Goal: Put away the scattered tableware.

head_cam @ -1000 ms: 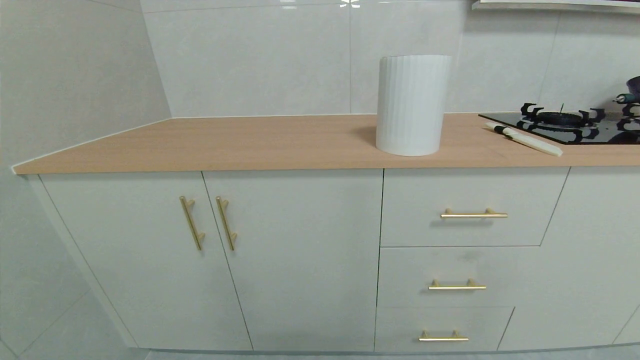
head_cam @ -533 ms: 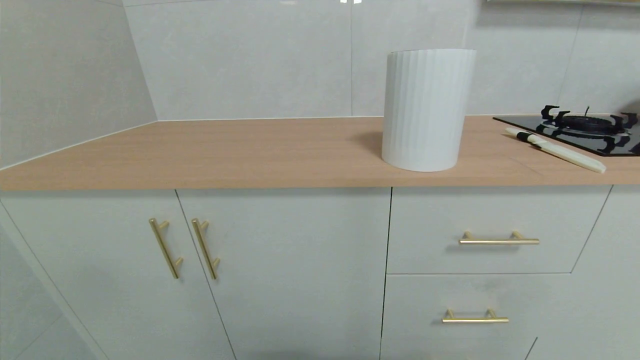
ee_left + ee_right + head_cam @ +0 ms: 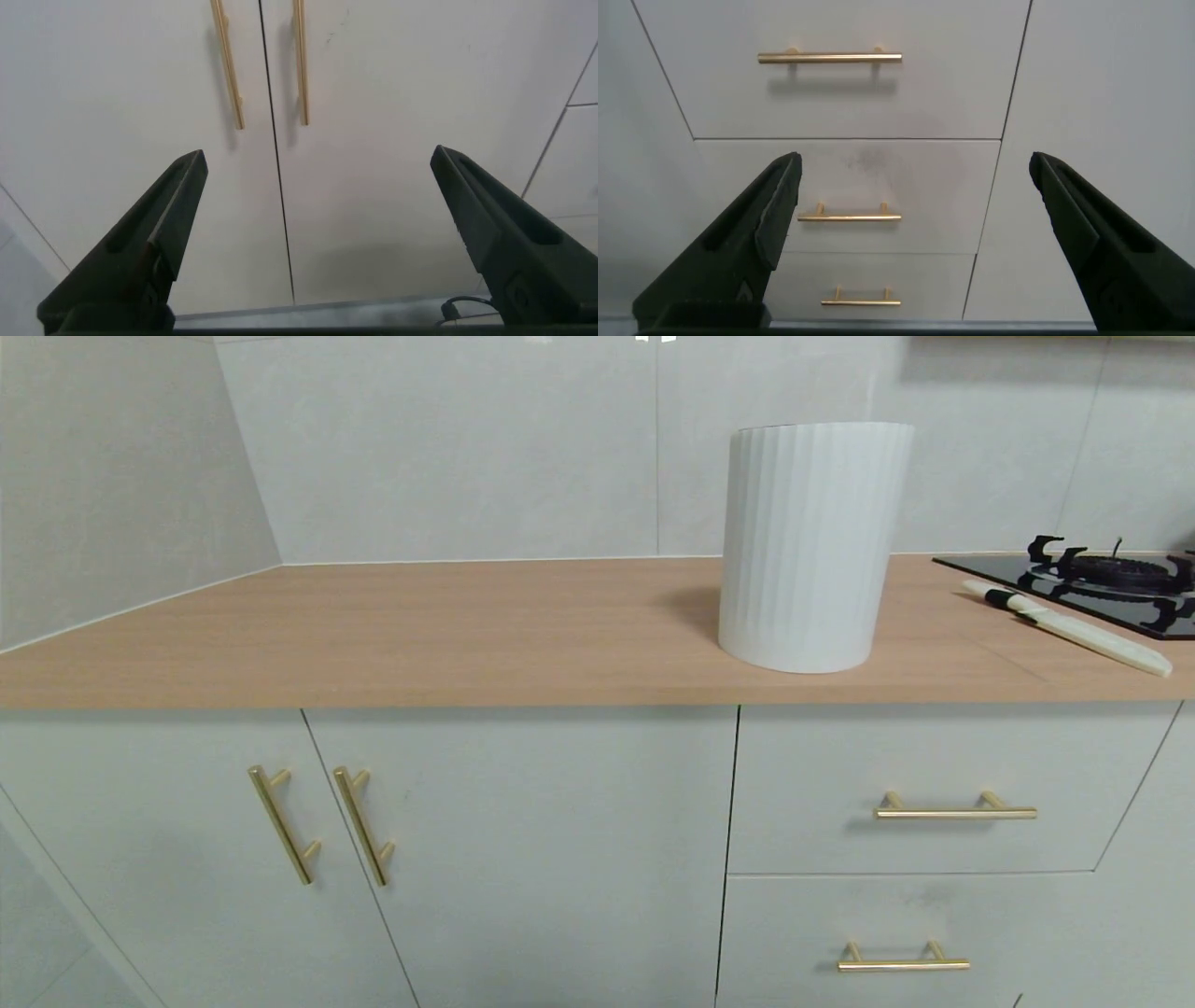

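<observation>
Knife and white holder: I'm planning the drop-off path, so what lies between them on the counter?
Nothing. In the head view, the stretch of counter between the knife and the holder is bare wood.

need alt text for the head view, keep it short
A tall white ribbed cylindrical container stands on a light wooden countertop before a pale tiled wall. To its right a cream knife-like utensil with a black band lies beside a black gas hob. Below are pale cabinet doors and drawers with brass bar handles.
</observation>
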Motion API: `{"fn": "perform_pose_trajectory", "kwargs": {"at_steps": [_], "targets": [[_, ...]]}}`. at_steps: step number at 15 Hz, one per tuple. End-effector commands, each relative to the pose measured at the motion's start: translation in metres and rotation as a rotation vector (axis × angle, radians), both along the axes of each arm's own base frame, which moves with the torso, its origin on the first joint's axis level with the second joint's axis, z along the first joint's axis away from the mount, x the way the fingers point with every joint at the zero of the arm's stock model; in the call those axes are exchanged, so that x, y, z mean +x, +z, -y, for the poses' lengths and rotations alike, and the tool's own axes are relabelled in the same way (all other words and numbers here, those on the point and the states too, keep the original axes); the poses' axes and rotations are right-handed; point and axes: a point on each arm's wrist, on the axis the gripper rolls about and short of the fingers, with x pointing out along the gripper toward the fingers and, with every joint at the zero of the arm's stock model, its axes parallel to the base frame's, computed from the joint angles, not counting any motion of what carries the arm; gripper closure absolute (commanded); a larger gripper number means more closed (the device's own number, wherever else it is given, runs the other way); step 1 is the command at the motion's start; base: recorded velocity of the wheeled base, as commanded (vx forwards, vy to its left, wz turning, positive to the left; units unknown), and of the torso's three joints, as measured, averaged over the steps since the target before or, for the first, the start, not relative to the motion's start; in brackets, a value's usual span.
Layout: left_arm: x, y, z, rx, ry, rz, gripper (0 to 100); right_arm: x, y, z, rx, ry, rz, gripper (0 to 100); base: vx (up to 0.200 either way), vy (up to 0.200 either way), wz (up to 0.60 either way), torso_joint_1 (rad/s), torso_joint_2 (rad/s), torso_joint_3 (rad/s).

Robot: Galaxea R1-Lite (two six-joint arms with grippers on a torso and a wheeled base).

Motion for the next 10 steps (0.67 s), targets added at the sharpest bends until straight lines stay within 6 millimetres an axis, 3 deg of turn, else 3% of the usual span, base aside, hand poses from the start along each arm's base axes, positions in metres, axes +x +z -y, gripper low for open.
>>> {"fn": "perform_pose_trajectory", "kwargs": {"at_steps": [1,3,10], "targets": [[0.0000,0.0000,0.0000,0.001,0.000,0.000,0,0.0001,0.0000,0.0000,-0.001,0.001,-0.001,0,0.000,0.000,0.00,0.000,0.00,0.000],[0.0000,0.0000,0.0000,0.001,0.000,0.000,0,0.0001,0.0000,0.0000,-0.001,0.001,-0.001,0,0.000,0.000,0.00,0.000,0.00,0.000],[0.0000,0.0000,0.0000,0.001,0.000,0.000,0,0.0001,0.0000,0.0000,-0.001,0.001,-0.001,0,0.000,-0.200,0.00,0.002,0.00,0.003]]}}
